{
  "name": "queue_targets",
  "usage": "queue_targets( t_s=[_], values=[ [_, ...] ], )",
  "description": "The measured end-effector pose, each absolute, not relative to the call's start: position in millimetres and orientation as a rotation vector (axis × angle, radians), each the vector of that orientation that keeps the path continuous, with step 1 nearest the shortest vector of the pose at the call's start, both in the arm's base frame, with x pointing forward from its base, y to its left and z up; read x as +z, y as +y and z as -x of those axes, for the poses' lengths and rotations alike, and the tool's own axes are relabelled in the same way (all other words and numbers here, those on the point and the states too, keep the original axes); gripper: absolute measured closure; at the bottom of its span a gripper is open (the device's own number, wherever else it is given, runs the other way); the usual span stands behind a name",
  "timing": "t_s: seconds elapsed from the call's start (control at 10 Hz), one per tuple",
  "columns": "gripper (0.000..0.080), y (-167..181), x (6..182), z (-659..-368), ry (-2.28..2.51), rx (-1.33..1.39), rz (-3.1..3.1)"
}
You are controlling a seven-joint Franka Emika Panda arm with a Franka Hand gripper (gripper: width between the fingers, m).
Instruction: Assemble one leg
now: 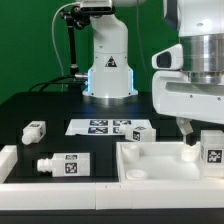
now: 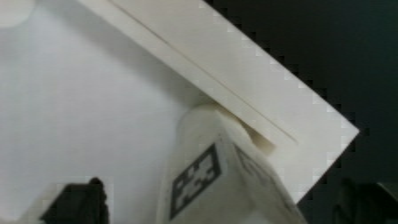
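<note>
Leg (image 1: 212,147) stands at the right edge of the exterior view, against the tray-like panel's (image 1: 160,165) raised corner; the wrist view shows its tagged side (image 2: 217,180) tucked into that corner. You have the gripper (image 1: 190,140) low beside it, but the fingers are open and do not grip it. Your risk: the post catching on the rim and tilting or slipping.

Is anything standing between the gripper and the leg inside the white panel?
Nothing visible does. The gripper hangs close beside the leg, on the exterior view's left; the panel only borders the leg.
</note>
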State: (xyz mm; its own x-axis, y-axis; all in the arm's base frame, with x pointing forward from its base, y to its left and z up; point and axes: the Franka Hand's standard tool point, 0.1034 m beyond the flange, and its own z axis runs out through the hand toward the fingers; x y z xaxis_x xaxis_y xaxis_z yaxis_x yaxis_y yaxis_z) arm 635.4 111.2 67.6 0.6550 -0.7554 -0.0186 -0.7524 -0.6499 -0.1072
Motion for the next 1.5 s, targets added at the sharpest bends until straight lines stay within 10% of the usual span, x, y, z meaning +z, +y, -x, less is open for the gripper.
queue_targets(
  t_s=[0.6,0.7,0.8,0.9,1.5],
  values=[
    [0.0173,111.0,69.8,-644.8,0.663,-0.191,2.983],
    [0.0343,110.2,69.9,-645.1,0.661,-0.193,2.983],
    [0.0343,110.5,69.9,-645.0,0.730,-0.190,2.963],
    [0.0512,109.1,69.3,-644.6,0.827,-0.183,2.936],
    [0.0512,102.9,67.4,-641.5,1.934,-0.052,2.300]
  ],
)
